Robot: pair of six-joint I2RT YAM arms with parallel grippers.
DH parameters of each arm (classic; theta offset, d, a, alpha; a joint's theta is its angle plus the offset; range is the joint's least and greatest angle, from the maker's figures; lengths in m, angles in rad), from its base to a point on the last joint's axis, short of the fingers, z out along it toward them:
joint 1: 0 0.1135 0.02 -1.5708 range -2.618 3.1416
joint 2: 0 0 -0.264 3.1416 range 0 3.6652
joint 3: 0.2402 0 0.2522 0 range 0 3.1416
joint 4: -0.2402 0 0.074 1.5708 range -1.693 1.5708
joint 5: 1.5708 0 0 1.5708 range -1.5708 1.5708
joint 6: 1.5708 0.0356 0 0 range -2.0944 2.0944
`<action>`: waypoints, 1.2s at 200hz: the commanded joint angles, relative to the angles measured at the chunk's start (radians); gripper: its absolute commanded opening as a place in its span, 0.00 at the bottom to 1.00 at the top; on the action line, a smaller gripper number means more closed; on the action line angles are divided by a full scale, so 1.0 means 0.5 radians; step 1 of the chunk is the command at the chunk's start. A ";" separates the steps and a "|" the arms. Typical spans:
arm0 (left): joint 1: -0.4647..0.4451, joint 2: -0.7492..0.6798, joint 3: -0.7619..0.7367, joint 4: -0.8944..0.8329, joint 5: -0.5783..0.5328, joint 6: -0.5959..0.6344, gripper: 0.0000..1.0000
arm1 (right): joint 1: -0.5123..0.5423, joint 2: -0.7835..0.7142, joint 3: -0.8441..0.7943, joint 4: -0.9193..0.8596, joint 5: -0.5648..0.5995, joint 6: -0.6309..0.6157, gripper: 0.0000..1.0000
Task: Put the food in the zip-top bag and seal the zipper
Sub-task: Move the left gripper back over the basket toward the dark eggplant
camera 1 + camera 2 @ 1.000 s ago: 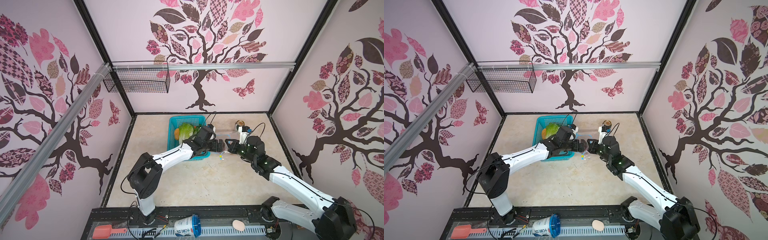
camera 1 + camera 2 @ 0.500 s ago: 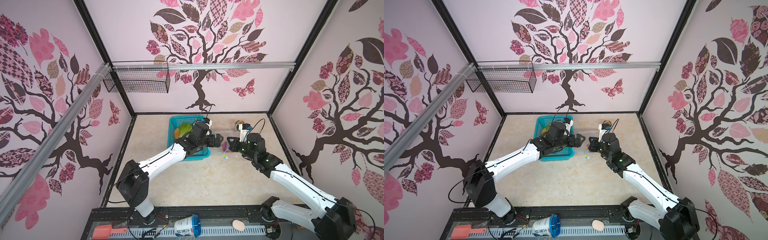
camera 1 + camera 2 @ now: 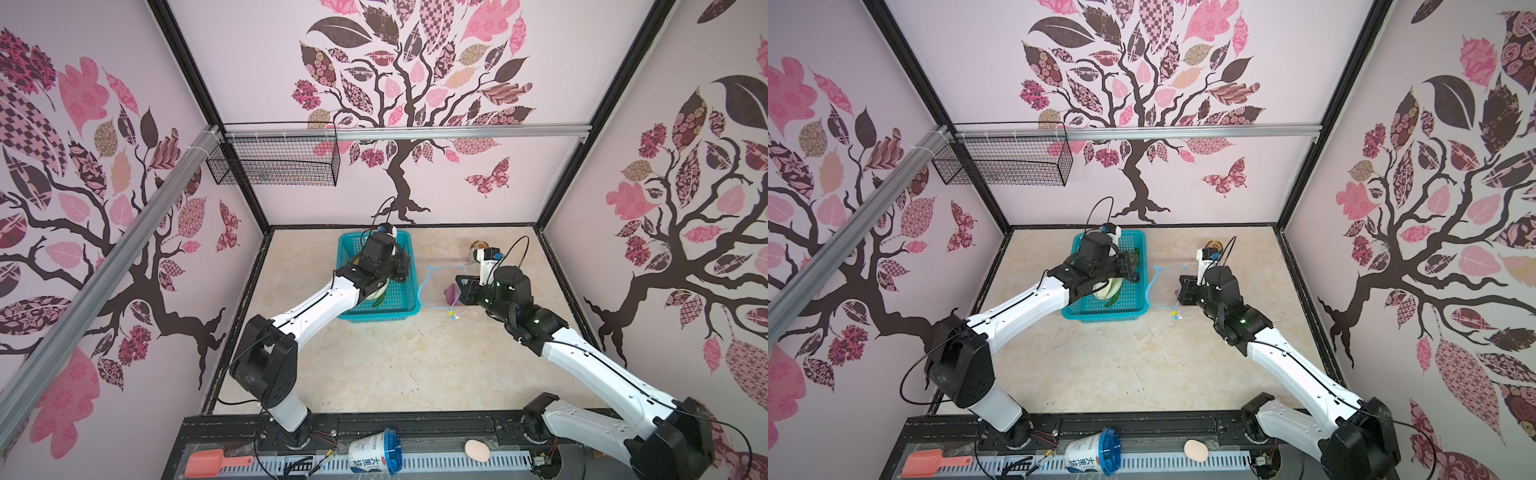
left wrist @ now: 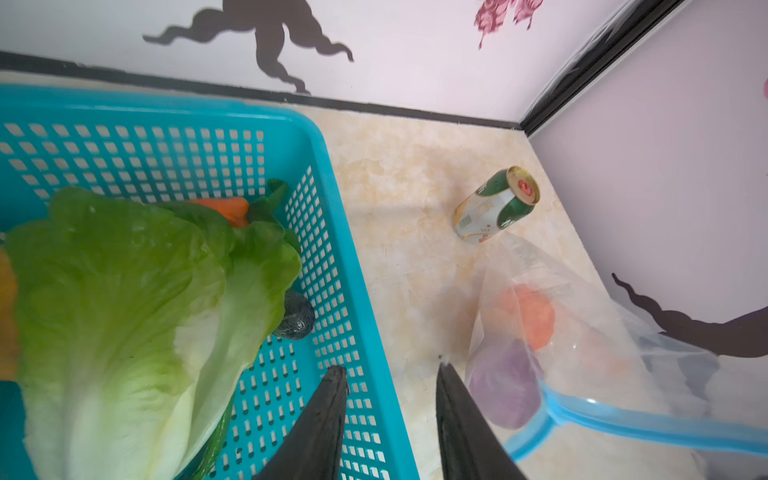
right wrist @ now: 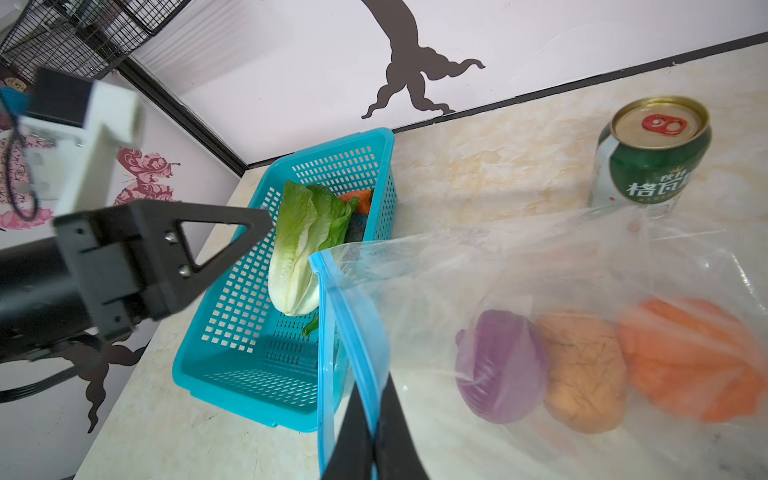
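Right jaws clamped shut on the zipper [image 5: 351,332] rim, holding the zip-top bag [image 5: 540,257] mouth open for loading; onion [image 5: 498,365] plus two pieces inside. Left jaws part-open, seemingly empty, over basket [image 4: 353,291] beside napa cabbage [image 4: 124,311], dark round item likely next pick

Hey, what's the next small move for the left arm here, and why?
Probably shift the left gripper onto the dark round item and close on it. Its fingers are apart and empty over the teal basket, where that item lies, and the right gripper pinches the zipper, holding the zip-top bag open.
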 commanded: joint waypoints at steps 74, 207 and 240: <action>0.083 0.550 0.147 -0.044 0.207 -0.152 0.44 | 0.004 -0.101 -0.034 -0.010 0.075 -0.010 0.00; 0.215 0.882 0.542 -0.209 0.015 -0.155 0.75 | 0.004 -0.097 -0.029 -0.011 0.101 -0.020 0.00; 0.220 0.951 0.609 -0.251 -0.020 -0.163 0.78 | 0.006 -0.104 -0.034 -0.014 0.107 -0.024 0.00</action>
